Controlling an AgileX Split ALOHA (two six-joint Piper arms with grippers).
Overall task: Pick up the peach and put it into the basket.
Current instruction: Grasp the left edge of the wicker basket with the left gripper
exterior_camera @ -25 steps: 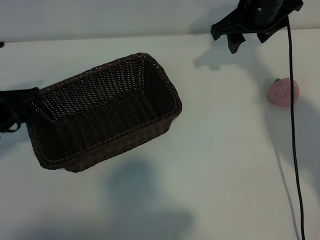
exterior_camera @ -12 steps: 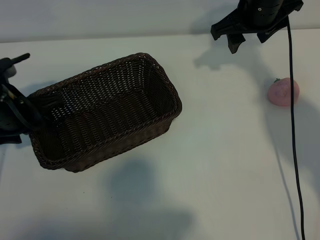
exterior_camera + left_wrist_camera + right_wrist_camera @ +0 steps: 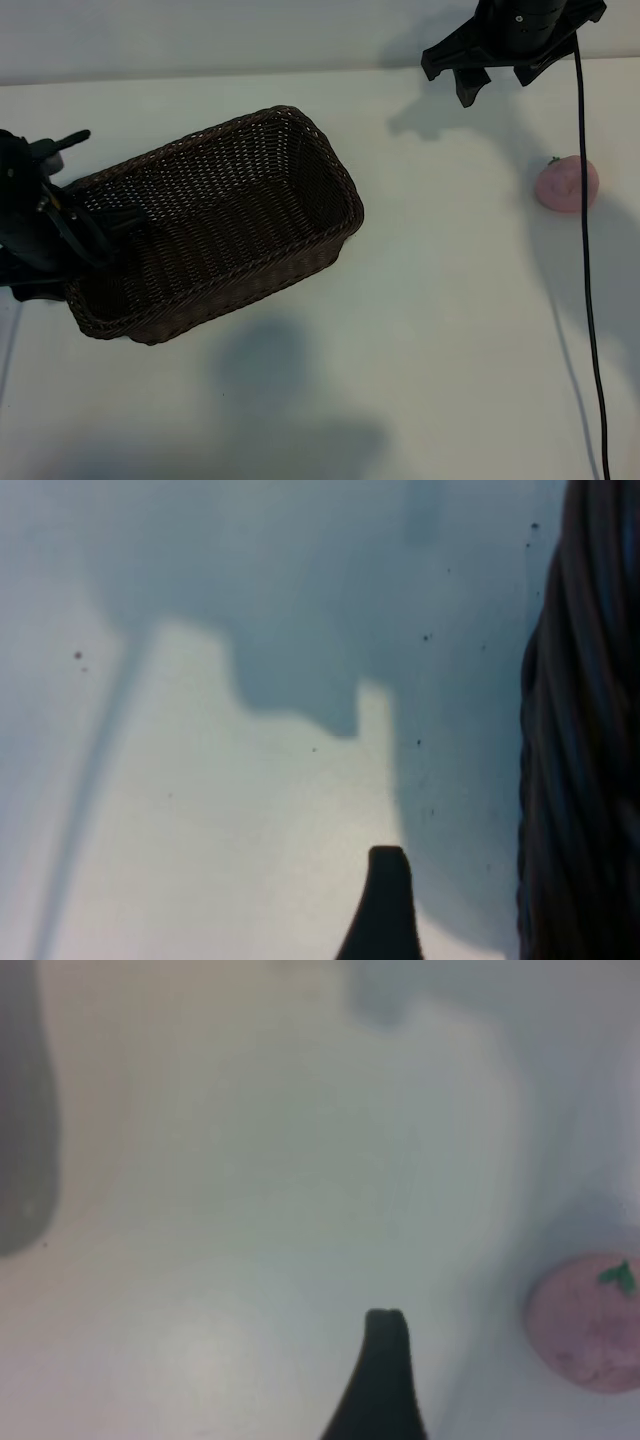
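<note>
plain white table point(image 3: 420, 330), shadowed, under a pale back wall point(image 3: 200, 40). peach point(image 3: 566, 183) at the right side, well apart from basket point(image 3: 210, 225). left gripper point(image 3: 95, 235) spread at basket's left end; right gripper point(image 3: 490, 85) spread, empty, beyond peach.

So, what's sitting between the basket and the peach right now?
Nothing but bare white table. In the exterior view the stretch from the basket across to the peach holds only shadows; the black cable hangs across the peach's right part.
</note>
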